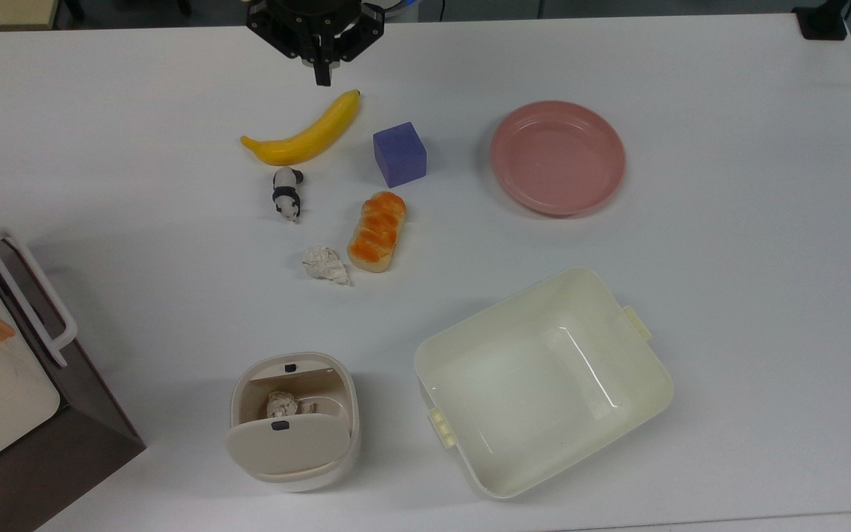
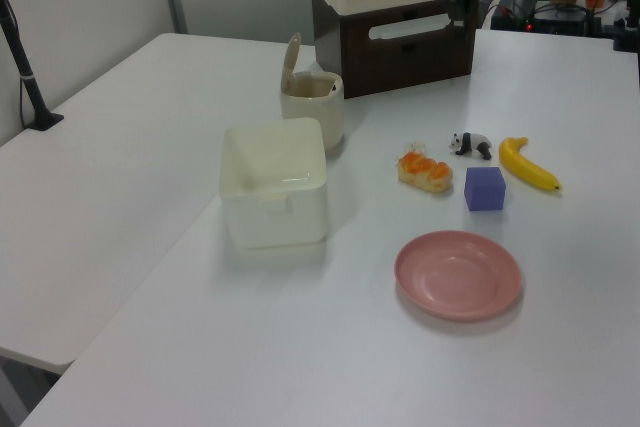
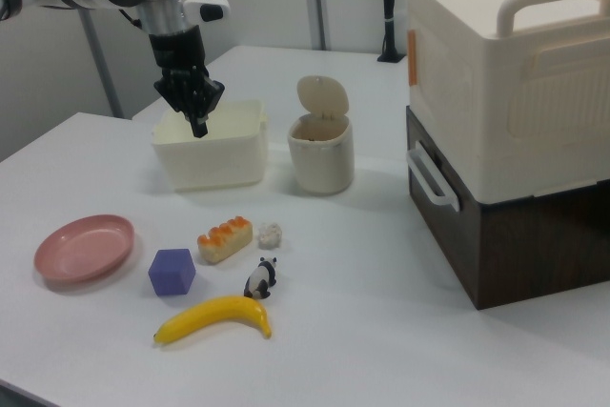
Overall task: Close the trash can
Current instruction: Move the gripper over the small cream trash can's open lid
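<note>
Small beige rounded-square plastic trash can [image 1: 294, 421] sits at 7 o'clock on the white tabletop [image 1: 728, 295], hinged lid upright; gripper [image 1: 320, 77] at 12 o'clock, fingers pinched together holding nothing: carry them behind the lid and press it forward and down until it latches.

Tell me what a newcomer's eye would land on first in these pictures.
Probably the yellow curved banana lying near the top view's upper middle, with the purple cube and the round pink plate to the top view's right of it. Next, the small beige rounded-square trash can toward the top view's lower edge, its hinged lid standing up and crumpled paper inside. The black gripper hangs above the table, fingers together, far from the can.
</note>
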